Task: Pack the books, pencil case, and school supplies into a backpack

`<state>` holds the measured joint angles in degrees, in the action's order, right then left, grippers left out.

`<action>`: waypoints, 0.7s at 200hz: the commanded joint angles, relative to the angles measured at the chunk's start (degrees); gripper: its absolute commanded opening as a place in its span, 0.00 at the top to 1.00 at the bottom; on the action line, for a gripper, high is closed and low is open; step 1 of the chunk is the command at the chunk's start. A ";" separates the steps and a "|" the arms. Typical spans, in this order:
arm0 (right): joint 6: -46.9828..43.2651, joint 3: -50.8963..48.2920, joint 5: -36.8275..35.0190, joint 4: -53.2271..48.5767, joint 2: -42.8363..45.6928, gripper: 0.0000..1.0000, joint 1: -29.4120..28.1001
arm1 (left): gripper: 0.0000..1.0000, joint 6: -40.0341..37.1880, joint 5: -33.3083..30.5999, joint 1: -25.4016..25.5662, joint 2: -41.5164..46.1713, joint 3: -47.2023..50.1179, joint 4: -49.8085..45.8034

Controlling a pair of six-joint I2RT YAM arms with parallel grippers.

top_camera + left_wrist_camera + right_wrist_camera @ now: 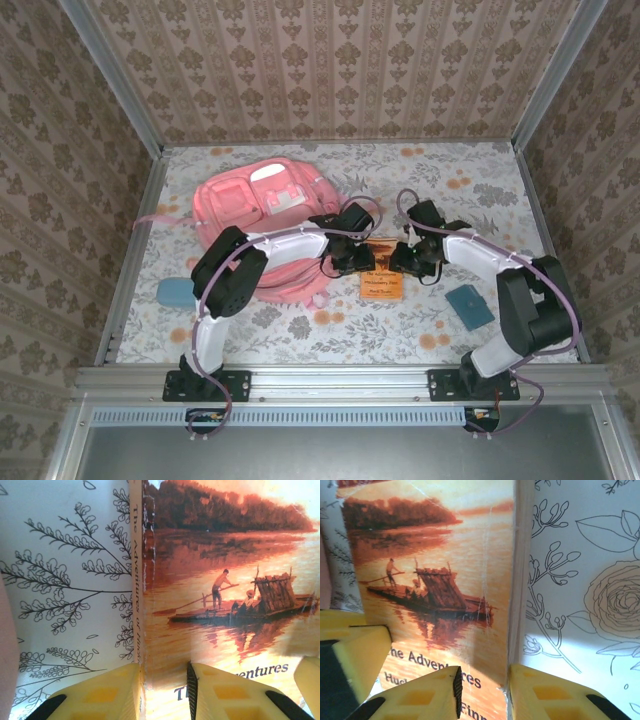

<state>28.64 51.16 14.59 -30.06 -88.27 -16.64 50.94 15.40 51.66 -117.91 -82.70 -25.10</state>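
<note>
Top view of a flower-patterned tabletop (450, 190) walled on three sides by patterned panels. The pink backpack (262, 205) lies flat at the far left, its front pockets and white patches facing up, and the left arm reaches across its near part. Just to its right, with a strip of cloth between them, the orange-brown booklet (381, 278) lies flat on the tabletop, cover up. The cover shows two figures on a raft on a river, above a title that includes the word "Adventures". The left tool (164, 680) stands over the booklet's spine edge. One of its yellow fingers (105, 695) is on the cloth side, touching the spine, and the other is over the cover. The right tool (485, 680) straddles the opposite, open edge in the same way. On both tools the jaws stand part-way apart with the booklet's edge in the gap; whether either is clenched on that edge cannot be told. A teal flat square (470, 306) lies near the right arm, well apart from the booklet. A light-blue item (172, 291) lies beside the backpack's near left corner.
</note>
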 commanded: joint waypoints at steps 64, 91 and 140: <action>2.13 0.67 7.78 -0.41 5.68 0.76 -0.53 | 0.75 -0.26 3.06 0.54 -1.62 -1.61 0.77; 2.64 0.44 7.66 -0.43 5.58 0.78 -0.53 | 0.76 -0.23 3.06 0.53 -1.53 -1.50 1.02; 2.22 1.03 3.83 -2.88 6.33 0.89 -0.58 | 0.77 -0.31 2.88 0.46 -0.90 -1.40 1.15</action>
<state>30.52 51.16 18.63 -30.55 -83.74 -16.67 50.98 16.32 51.66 -118.13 -82.94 -25.26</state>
